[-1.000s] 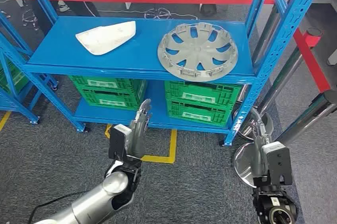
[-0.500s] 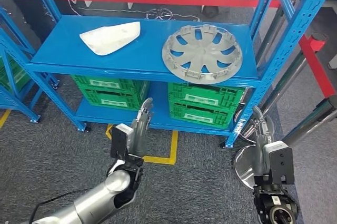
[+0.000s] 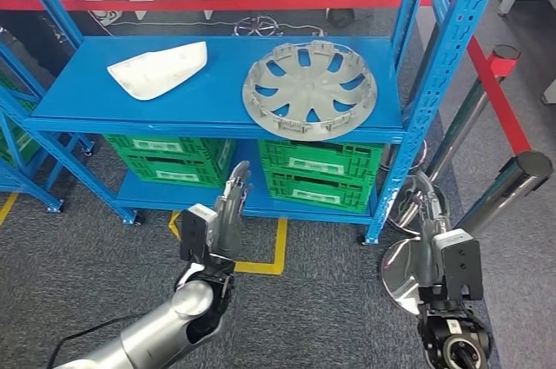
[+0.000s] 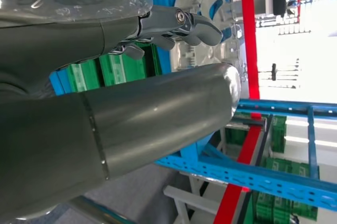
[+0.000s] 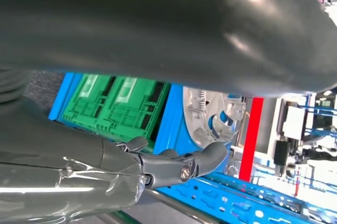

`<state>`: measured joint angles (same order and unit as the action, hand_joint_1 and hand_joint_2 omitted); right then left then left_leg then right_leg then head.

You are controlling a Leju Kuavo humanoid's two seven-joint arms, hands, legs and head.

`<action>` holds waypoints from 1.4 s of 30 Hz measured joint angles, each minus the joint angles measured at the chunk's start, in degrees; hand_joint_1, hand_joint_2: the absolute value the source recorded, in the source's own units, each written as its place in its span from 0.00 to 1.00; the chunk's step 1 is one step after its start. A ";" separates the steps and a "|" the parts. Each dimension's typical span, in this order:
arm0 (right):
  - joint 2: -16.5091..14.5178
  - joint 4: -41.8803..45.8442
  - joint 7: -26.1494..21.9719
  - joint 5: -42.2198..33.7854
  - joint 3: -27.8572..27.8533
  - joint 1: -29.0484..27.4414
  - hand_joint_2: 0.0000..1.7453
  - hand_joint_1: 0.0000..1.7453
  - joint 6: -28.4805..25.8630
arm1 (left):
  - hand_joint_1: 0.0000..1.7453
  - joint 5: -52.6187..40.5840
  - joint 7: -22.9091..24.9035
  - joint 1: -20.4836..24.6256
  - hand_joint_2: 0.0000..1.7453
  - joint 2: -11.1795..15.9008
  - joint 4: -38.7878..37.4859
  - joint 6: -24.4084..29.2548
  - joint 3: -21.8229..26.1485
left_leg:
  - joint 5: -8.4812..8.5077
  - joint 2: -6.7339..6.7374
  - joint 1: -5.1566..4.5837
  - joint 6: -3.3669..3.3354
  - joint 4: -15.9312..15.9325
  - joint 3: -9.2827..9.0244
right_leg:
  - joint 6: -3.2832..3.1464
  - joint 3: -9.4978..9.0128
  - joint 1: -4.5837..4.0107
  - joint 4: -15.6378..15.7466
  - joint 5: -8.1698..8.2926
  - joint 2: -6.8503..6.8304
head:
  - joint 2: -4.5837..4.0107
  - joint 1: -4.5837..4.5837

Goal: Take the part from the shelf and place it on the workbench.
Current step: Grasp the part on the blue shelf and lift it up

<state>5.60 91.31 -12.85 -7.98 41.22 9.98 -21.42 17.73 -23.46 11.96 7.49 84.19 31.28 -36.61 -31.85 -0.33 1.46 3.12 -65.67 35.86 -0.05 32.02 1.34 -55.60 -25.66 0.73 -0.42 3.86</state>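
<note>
A grey wheel cover (image 3: 309, 89) lies flat on the right half of the blue shelf (image 3: 216, 100); part of it appears as the wheel cover (image 4: 198, 50) in the left wrist view and the wheel cover (image 5: 206, 116) in the right wrist view. A white curved part (image 3: 157, 69) lies on the shelf's left half. My left hand (image 3: 231, 213) is raised below the shelf's front edge, fingers straight and apart, holding nothing. My right hand (image 3: 427, 213) stands low at the right, beside the shelf's post, fingers extended and empty. Both hands are short of the shelf.
Green crates (image 3: 318, 171) fill the lower shelf. Blue uprights (image 3: 426, 82) frame the rack's right side. Red barrier tape (image 3: 216, 3) runs behind, and chrome stanchions (image 3: 518, 180) with round bases (image 3: 400, 269) stand at the right. Yellow floor marking (image 3: 259, 263) lies ahead.
The whole scene has shifted left and slightly down, so the camera has moved. Both hands keep the same open pose and place in the picture.
</note>
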 joint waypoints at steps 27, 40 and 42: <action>0.07 -0.01 1.02 1.14 0.32 0.43 0.00 0.00 -1.63 | 0.00 0.74 0.46 0.20 0.00 -0.05 -0.11 0.63 -0.02 | 5.73 0.07 -1.27 -2.02 11.00 -4.85 | 0.20 -0.53 -0.57 0.56 0.22 -0.07 | 0.00 -0.79; 0.07 0.01 1.20 2.08 0.43 0.48 0.00 0.00 -1.99 | 0.00 1.22 0.07 0.46 0.00 0.07 -0.44 0.51 -0.04 | 9.15 0.76 -1.15 -1.99 10.94 -1.25 | 0.68 -2.62 -0.76 1.00 -1.88 -0.38 | 0.00 0.70; 0.08 0.03 1.19 2.09 0.46 0.45 0.00 0.00 -1.99 | 0.00 1.26 0.01 0.47 0.00 0.04 -0.45 0.44 -0.04 | 9.03 0.52 -1.04 -2.80 11.25 -1.60 | 1.27 -2.58 -0.59 0.72 -2.47 -0.55 | 0.00 0.29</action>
<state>5.68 91.34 -11.66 -5.89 41.69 10.43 -23.41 18.98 -23.45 12.43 7.52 83.73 31.71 -36.65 -22.82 0.19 0.42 0.31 -54.42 34.27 1.22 29.44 0.75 -54.88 -28.12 0.18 -0.42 4.15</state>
